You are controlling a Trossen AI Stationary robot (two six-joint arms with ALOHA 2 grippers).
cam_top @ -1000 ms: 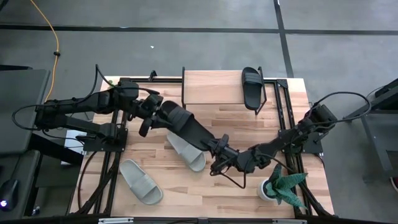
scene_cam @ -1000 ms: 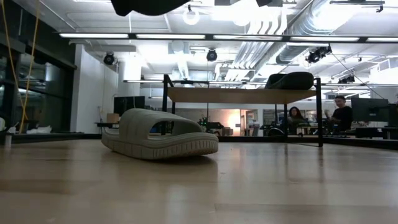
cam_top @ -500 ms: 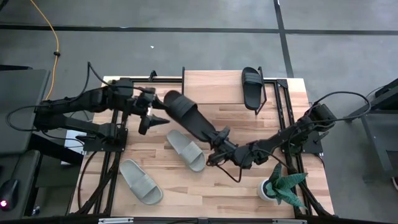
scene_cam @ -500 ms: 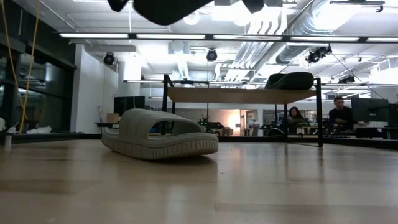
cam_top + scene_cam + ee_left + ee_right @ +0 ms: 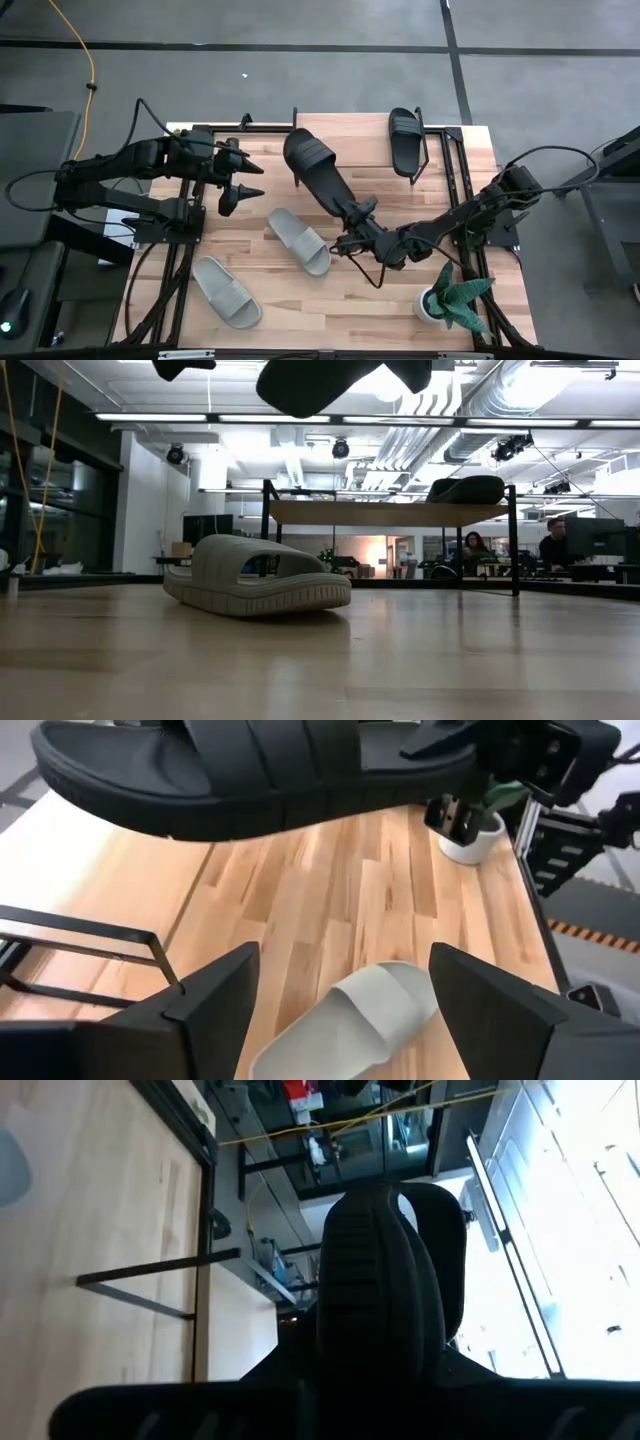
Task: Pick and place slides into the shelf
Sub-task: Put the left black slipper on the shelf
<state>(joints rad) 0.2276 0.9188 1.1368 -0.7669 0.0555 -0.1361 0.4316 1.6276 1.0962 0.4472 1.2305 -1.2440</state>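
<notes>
A black slide (image 5: 318, 168) hangs in the air, its strap end over the left part of the shelf (image 5: 365, 140), with my right gripper (image 5: 356, 212) shut on its other end. My left gripper (image 5: 258, 180) stands open near the table's left side, apart from that slide; its wrist view shows the slide (image 5: 250, 770) ahead of and above its fingers. A second black slide (image 5: 405, 140) lies sole down on the shelf's right part. Two grey-green slides (image 5: 298, 240) (image 5: 226, 290) lie sole down on the table. My right gripper holds the black slide by its heel end (image 5: 435, 765), the end away from the strap. The fingers come roughly level from the table's near right and lie along the slide. The slide is lifted clear, sole down, reaching out from the fingers toward the shelf.
A potted plant (image 5: 450, 298) stands at the table's near right corner. Black metal frames run along both table sides (image 5: 180, 250). In the low view the shelf (image 5: 390, 512) stands behind the grey-green slide (image 5: 255, 575), with people seated in the room beyond.
My left gripper has opened, let go of the black slide's strap end and drawn back toward the table's left edge. My right gripper has swung the slide's free end toward the far edge, so that it now reaches over the shelf.
</notes>
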